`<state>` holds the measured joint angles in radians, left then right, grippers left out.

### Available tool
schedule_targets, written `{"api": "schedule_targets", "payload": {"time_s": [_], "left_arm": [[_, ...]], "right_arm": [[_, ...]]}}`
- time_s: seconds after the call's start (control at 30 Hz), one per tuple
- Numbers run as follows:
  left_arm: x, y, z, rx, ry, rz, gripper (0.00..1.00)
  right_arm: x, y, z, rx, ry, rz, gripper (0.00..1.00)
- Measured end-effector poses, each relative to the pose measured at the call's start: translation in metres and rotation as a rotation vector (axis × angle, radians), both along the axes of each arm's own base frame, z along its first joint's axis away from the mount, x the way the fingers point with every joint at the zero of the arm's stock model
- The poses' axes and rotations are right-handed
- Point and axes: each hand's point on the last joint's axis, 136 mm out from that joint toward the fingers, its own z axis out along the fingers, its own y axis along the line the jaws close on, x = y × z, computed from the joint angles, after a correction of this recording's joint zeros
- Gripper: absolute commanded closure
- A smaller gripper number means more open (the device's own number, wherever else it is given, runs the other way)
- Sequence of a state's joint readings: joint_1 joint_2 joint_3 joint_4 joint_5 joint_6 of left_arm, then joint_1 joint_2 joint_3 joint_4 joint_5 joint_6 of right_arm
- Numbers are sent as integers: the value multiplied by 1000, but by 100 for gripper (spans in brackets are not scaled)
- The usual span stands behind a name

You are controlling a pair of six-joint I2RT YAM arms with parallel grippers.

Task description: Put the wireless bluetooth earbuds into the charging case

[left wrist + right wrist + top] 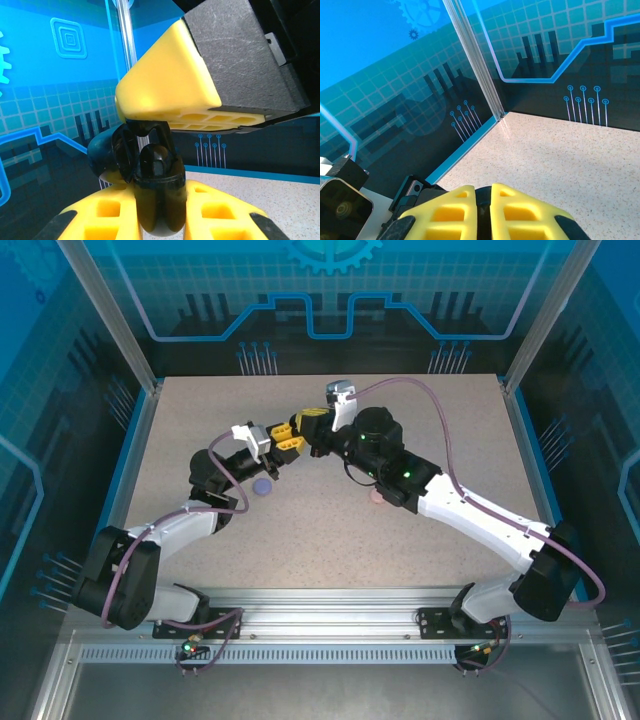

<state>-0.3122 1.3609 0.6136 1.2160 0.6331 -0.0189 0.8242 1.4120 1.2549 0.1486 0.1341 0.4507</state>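
From overhead I have both arms reaching in to meet above the middle of the table [330,540]. The left gripper [291,443] and right gripper [309,426] are tip to tip, so close that I can't separate their yellow ends there.

On the left wrist camera the left gripper [157,197] is clamped on a black charging case [155,210], held upright between its two yellow fingers [107,215]. What looks like the lid hangs open to the left, and the rounded bottom of the case shows just above the frame edge. A rounded black shape sits in the mouth of the case (an earbud or just part of the shell; black on black, I can't tell). One yellow finger [170,90] of the right gripper hangs right over the case, and I can't say whether it touches.

On the right wrist camera the right gripper [483,195] has its fingers drawn nearly together, with only a dark sliver between them. Whatever sits in that gap is too dark to read and runs off the bottom edge.

A purple round piece [263,488] lies on the table just on the near side of the left gripper. A pale pink piece [378,498] peeks out from under the right arm, mostly covered. The earbuds themselves are too small for me to make out from overhead.
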Motion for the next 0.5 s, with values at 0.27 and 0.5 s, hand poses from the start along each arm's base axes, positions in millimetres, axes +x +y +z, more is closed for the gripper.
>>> {"api": "schedule_targets", "payload": {"time_s": [0.27,0.5], "left_arm": [[0,0,-1,3,10,1,100],[2,-1,-8,17,48,0,100]], "right_arm": [[0,-1,-2,-12,0,-6,90],[1,-2,-12,-45,-11,-28,89]]}}
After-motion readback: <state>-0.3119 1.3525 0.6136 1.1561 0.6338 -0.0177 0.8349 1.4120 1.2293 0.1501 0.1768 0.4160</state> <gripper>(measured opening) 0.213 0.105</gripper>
